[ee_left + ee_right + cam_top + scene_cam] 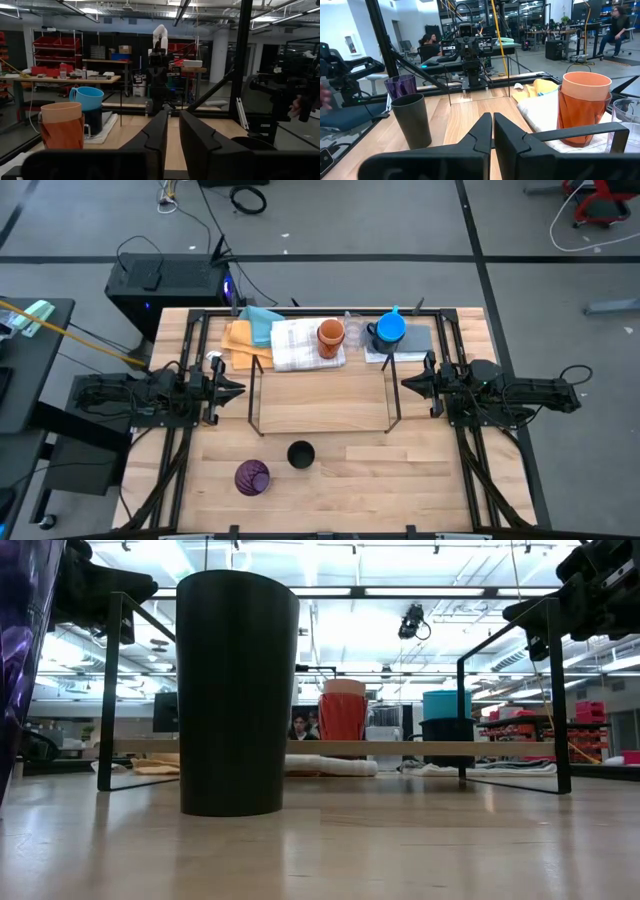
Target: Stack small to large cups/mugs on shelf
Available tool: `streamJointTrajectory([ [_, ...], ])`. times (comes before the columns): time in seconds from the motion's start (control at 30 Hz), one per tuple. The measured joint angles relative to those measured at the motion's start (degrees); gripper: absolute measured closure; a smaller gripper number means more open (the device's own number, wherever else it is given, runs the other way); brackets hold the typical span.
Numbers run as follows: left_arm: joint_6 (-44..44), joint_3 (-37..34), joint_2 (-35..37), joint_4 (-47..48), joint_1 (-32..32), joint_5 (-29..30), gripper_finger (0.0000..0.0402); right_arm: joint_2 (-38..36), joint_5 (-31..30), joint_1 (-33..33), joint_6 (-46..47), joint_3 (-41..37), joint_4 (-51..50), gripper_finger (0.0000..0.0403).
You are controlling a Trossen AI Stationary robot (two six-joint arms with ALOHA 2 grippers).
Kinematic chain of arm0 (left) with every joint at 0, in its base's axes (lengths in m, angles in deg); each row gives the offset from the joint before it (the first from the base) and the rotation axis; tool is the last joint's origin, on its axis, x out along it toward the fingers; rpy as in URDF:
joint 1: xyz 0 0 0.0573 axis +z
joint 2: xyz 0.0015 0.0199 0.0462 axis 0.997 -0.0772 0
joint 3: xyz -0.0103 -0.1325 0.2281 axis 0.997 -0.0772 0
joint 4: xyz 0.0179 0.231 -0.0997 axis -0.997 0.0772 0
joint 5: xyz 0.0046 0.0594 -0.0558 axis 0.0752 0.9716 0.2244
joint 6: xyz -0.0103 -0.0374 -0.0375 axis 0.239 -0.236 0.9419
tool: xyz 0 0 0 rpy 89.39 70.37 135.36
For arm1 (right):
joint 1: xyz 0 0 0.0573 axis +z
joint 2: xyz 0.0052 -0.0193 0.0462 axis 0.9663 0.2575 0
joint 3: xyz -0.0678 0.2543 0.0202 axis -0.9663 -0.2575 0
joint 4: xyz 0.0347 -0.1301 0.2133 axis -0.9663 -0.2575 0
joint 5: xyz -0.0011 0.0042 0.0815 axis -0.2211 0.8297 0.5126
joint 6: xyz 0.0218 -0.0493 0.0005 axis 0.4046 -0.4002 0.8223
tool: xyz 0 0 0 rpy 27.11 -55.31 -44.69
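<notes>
The black rod shelf [322,394] stands mid-table. A purple cup [252,477] and a black cup [301,454] stand on the table near its front edge. An orange cup [331,335] stands on a white towel at the back, with a clear glass [352,328] beside it. A bright blue cup [390,328] sits inside a dark navy mug [95,122] on a grey cloth. My left gripper [238,388] hovers at the shelf's left end, slightly open and empty. My right gripper [406,384] hovers at the shelf's right end, shut and empty.
Yellow and teal cloths [248,330] and a white striped towel [300,345] lie along the far edge. Black arm-mount rails [185,470] run down both sides of the table. Bare wood lies between the shelf and the two front cups. People sit in the room beyond.
</notes>
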Motion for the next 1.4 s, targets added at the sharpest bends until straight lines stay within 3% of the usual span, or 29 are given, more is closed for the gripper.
streamJointTrajectory([
  [1.4,0.0,0.0,0.0,0.0,0.0,0.0,0.0344,0.0,0.0,0.0,-0.5,0.0,1.0,0.0378],
])
